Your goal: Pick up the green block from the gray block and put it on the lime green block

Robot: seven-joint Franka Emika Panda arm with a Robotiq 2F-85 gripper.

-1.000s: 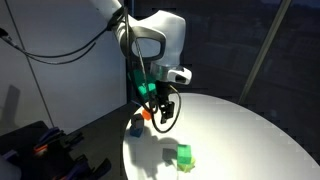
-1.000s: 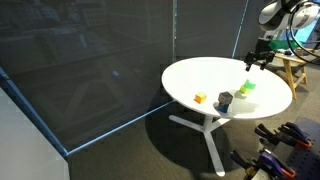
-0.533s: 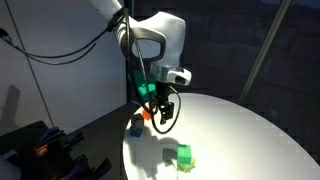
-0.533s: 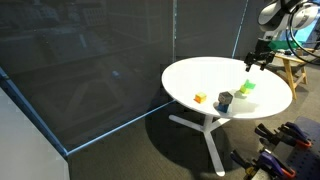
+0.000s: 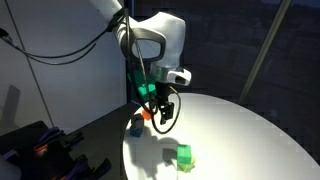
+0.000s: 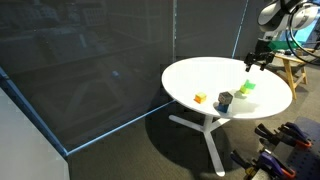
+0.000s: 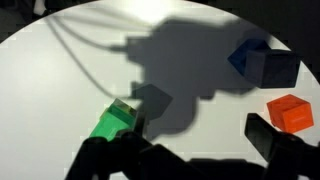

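Jaws are standing wide open and empty, hanging above the worktop near the gray block and an orange block. The green block is sitting well apart from the gray one, touching the lime green block. The green block is on top.

On the round white surface an orange block sits just beside the gray block. A green block lies apart, near the raised gripper.
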